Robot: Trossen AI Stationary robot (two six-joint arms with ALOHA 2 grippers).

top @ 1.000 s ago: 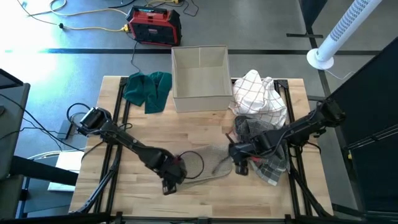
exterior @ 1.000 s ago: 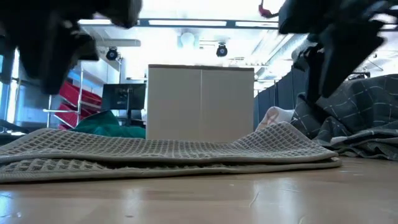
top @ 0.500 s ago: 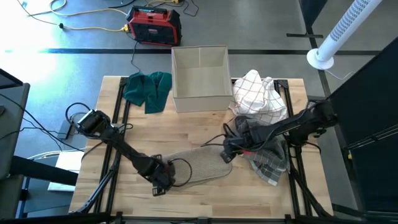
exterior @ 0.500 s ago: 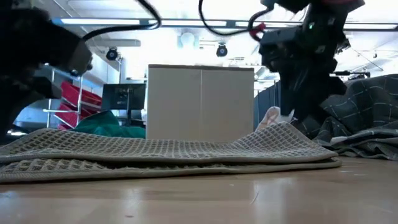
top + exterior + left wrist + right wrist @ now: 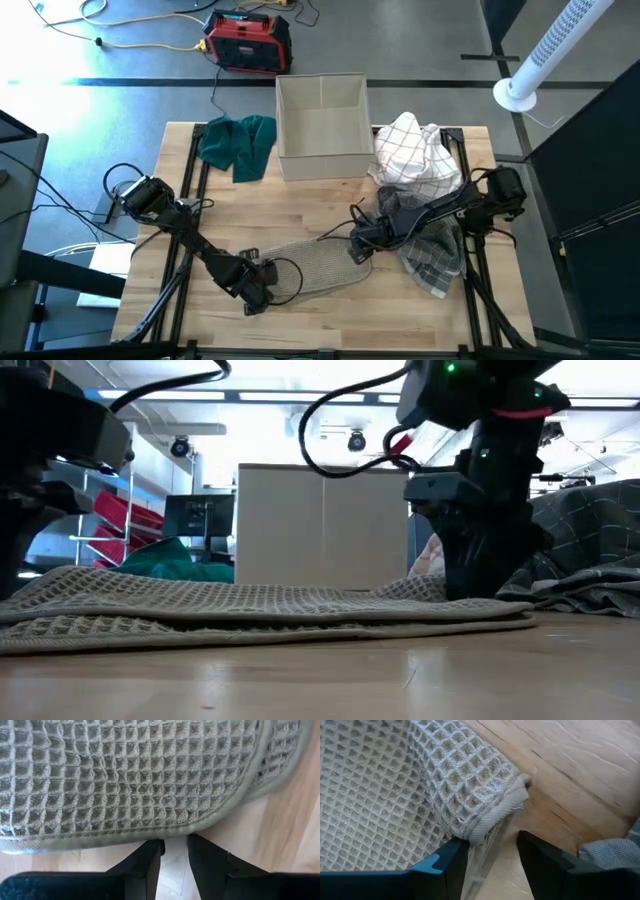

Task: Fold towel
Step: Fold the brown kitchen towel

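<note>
Waffle-weave towel (image 5: 318, 266) lies flat on the bench (image 5: 300, 205), between both pincers. Since a second ago, left pincer (image 5: 173, 851) and right pincer (image 5: 487, 851) have dropped to its opposite ends, both unclenched and empty: grasping looks imminent.

A grey-beige waffle-weave towel (image 5: 318, 266), a teal cloth (image 5: 236, 143), a white black-checked cloth (image 5: 418, 150), a beige box (image 5: 322, 125).

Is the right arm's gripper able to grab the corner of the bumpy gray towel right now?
Probably yes. The right gripper sits open right at the waffle towel corner, with the grey checked cloth beside it and nothing in between.
</note>
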